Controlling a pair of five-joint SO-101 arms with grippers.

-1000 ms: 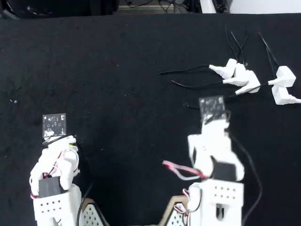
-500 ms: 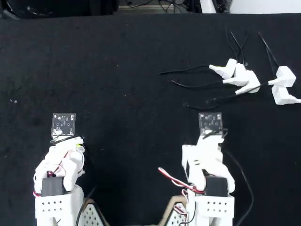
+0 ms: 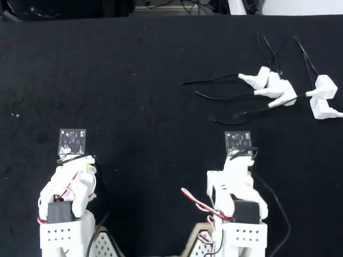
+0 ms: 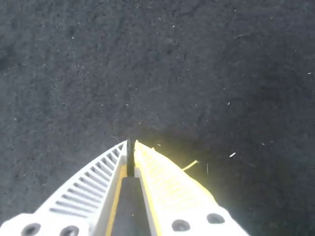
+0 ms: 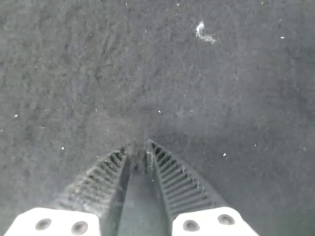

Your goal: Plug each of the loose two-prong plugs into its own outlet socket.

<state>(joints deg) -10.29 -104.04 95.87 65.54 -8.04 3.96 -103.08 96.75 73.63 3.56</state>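
Several white plug and socket pieces with thin black wires lie at the far right of the black table, a cluster [image 3: 272,87] and a pair [image 3: 322,96] beside it. Which are plugs and which sockets I cannot tell. Both arms are folded back near the front edge, far from these pieces. The left arm [image 3: 67,184] stands at the front left; its gripper [image 4: 131,145] is shut and empty over bare black cloth. At the front centre-right is the right arm [image 3: 236,184], whose gripper [image 5: 137,147] is also shut with nothing in it.
Black cloth [image 3: 134,80] covers the whole table, with wide free room in the middle and on the left. A small white fleck [image 5: 204,32] lies on the cloth ahead of the right gripper. The black wires [image 3: 214,80] trail left from the cluster.
The right arm has drawn back toward its base. The left arm has shifted slightly to the right. The white pieces have not moved.
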